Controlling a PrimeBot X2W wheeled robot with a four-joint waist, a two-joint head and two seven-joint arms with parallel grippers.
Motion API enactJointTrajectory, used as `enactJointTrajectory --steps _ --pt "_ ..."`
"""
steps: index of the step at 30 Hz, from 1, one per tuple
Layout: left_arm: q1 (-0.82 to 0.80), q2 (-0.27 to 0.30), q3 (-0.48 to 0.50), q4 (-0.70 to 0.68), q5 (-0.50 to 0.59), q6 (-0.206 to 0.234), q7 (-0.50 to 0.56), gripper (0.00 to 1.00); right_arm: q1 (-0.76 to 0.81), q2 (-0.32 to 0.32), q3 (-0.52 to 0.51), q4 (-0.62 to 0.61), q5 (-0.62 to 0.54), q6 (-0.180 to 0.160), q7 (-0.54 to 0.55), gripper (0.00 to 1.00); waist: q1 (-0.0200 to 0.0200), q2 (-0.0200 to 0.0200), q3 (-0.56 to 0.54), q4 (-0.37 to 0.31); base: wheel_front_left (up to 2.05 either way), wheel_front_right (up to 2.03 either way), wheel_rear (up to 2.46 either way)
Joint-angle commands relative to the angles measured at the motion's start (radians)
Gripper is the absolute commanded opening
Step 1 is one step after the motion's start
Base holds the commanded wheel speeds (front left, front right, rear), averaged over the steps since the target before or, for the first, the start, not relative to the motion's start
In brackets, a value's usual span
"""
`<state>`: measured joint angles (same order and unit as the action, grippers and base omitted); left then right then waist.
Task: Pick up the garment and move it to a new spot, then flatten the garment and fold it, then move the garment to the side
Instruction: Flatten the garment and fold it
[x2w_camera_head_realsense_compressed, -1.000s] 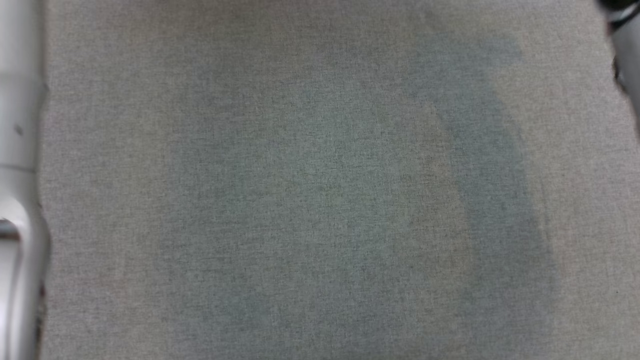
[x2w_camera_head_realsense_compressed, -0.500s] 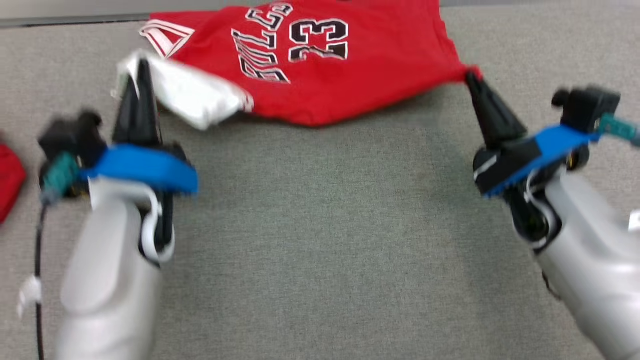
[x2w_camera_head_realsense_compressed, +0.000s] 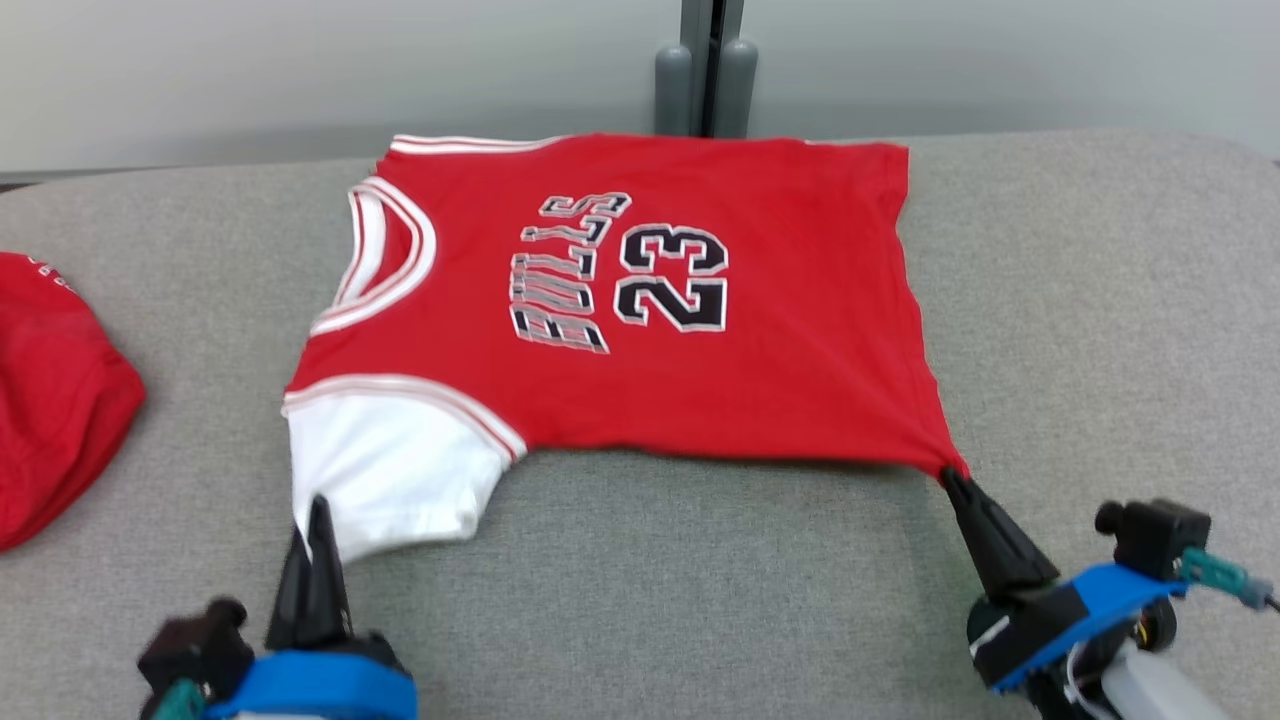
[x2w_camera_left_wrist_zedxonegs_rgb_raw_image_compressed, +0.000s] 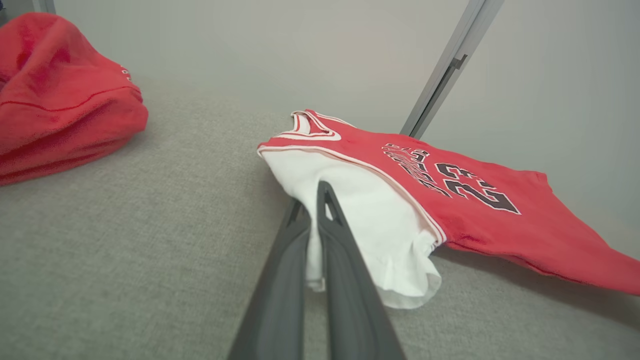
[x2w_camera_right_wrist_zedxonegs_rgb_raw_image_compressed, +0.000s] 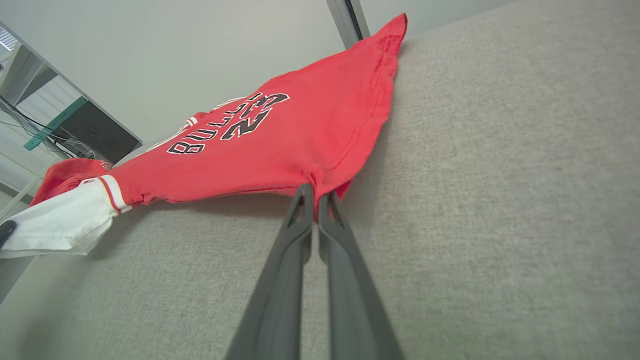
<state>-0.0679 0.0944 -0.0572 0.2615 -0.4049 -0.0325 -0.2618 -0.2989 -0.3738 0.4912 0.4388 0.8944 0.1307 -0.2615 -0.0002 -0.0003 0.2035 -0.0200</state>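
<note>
Across grey surface (x2w_camera_head_realsense_compressed: 1100, 300), red "BULLS 23" jersey (x2w_camera_head_realsense_compressed: 780, 340), left hand (x2w_camera_head_realsense_compressed: 318, 505) and right hand (x2w_camera_head_realsense_compressed: 950, 478) clamped on its edges

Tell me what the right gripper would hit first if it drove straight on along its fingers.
The red jersey: the right gripper is shut on its hem corner, so going on would probably shove that fabric ahead over the grey surface. How far the cloth would give is unclear.
</note>
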Motion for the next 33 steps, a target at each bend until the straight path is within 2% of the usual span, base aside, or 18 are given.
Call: enactJointTrajectory --steps 1,10,17,20,24,33 --pt "0.057 -0.01 -0.008 -0.025 -0.004 0.014 -0.004 0.0 0.06 -0.001 -0.015 -0.023 -0.008 0.0 -0.005 0.0 0.0002 0.0003 -0.022 -0.002 0.0 0.0 0.0" --pt "0.296 -0.028 -0.015 -0.133 -0.036 0.074 0.006 0.0 0.307 -0.003 -0.087 -0.118 -0.034 0.0 -0.005 0.0 0.0002 0.0003 -0.098 0.021 0.0 0.0 0.0" --pt "0.404 -0.024 -0.039 -0.223 -0.039 0.087 0.049 0.0 0.47 0.011 -0.121 -0.191 -0.081 0.0 0.016 0.0 0.0002 0.0003 -0.128 0.036 0.0 0.0 0.0" --pt "0.406 -0.019 -0.046 -0.24 -0.035 0.089 0.061 0.0 0.485 0.021 -0.138 -0.211 -0.099 0.0 0.04 0.0 0.0002 0.0003 -0.13 0.031 0.0 0.0 0.0" --pt "0.354 -0.003 -0.065 -0.241 -0.028 0.07 0.082 0.0 0.448 0.044 -0.158 -0.214 -0.122 0.0 0.072 0.0 0.0002 0.0003 -0.129 0.026 0.0 0.0 0.0" --pt "0.198 0.069 -0.075 -0.205 -0.004 0.029 0.139 0.0 0.358 0.061 -0.161 -0.201 -0.144 0.0 0.108 0.0 0.0002 0.0003 -0.114 0.016 0.0 0.0 0.0"
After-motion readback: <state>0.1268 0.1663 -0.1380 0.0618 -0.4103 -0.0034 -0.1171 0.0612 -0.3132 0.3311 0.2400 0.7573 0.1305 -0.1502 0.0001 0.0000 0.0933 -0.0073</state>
